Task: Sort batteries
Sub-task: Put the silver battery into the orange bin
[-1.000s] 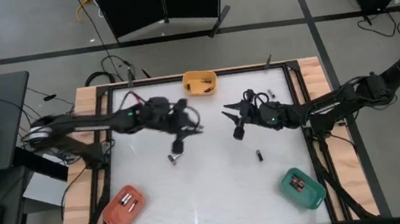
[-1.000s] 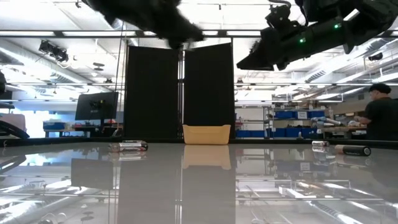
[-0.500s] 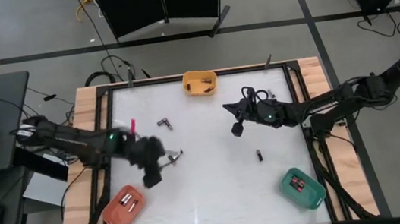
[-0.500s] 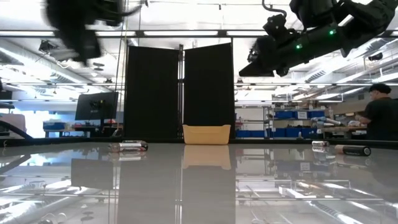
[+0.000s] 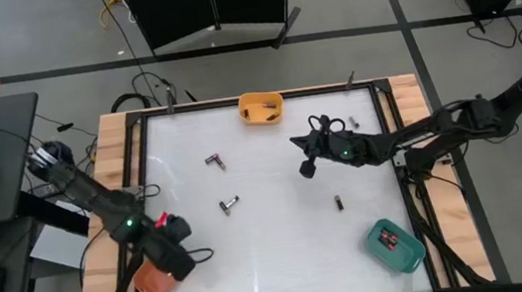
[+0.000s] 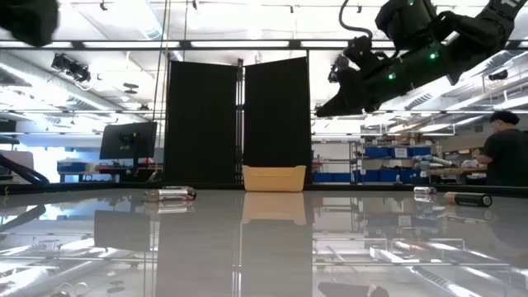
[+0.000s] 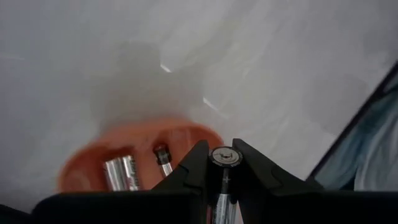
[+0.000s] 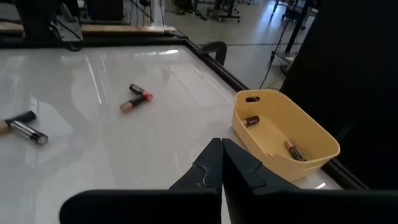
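My left gripper (image 5: 180, 264) hangs above the orange bin (image 5: 152, 280) at the table's near left, shut on a silver battery (image 7: 222, 157). The bin (image 7: 99, 163) holds a few batteries (image 7: 122, 174). My right gripper (image 5: 309, 169) is shut on nothing, raised over the table's far middle, short of the yellow bin (image 5: 261, 108). That bin (image 8: 283, 134) has two batteries lying in it. Loose batteries lie flat on the table (image 5: 213, 160), (image 5: 229, 205), (image 5: 339, 202). My left gripper pinches the battery's round sides between its two fingertips (image 7: 198, 163), and the battery lies along the fingers. Its flat end (image 7: 222, 156) shows just past the tips. The fingers point down toward the orange bin, with the battery lifted clear.
A green bin (image 5: 394, 244) with red-marked cells stands at the near right. A wooden frame (image 5: 113, 144) runs round the white table. In the low view several batteries (image 6: 172, 194), (image 6: 466, 198) lie on the tabletop. A person (image 6: 505, 148) stands far behind.
My left gripper has swung from the table's middle toward the near left corner and now hangs over the orange bin, still shut on its battery. My right gripper has shut on nothing and stayed almost in place.
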Robot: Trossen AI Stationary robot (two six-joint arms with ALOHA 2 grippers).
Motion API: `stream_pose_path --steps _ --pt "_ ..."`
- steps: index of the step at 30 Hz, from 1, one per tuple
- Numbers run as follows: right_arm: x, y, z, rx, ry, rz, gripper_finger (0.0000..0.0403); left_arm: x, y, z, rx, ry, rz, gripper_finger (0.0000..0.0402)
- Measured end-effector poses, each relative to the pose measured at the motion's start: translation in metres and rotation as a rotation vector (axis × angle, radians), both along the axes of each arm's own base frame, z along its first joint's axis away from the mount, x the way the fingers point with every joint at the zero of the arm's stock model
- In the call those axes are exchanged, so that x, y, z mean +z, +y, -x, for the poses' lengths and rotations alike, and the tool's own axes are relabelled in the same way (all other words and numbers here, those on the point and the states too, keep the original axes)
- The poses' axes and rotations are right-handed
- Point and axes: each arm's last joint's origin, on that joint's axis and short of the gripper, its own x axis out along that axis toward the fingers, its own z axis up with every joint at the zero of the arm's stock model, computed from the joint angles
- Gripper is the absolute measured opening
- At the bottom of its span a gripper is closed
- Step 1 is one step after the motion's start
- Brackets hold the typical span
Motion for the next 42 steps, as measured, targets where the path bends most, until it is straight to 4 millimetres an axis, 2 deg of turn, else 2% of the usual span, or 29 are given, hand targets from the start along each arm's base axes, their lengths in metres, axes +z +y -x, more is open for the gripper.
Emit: stream_pose_path --steps 12,21,28,32,42 --pt "-0.003 -0.001 -0.001 -0.004 0.006 -0.006 0.0009 -0.031 -0.015 0.035 0.166 0.086 0.017 0.0055" --pt "-0.003 -0.001 -0.001 -0.006 0.002 -0.013 0.0009 -0.056 -0.006 0.042 0.225 0.127 -0.002 0.0055" --pt "-0.003 -0.001 -0.001 -0.008 -0.003 -0.018 0.0009 -0.059 -0.005 0.043 0.228 0.139 -0.008 0.0057" --pt "-0.003 -0.001 -0.001 -0.008 -0.003 -0.019 0.0009 -0.059 -0.005 0.043 0.23 0.141 -0.008 0.0076" --pt "-0.003 -0.001 -0.001 -0.007 0.0 -0.015 0.0009 -0.058 -0.006 0.042 0.233 0.12 0.003 0.0074"
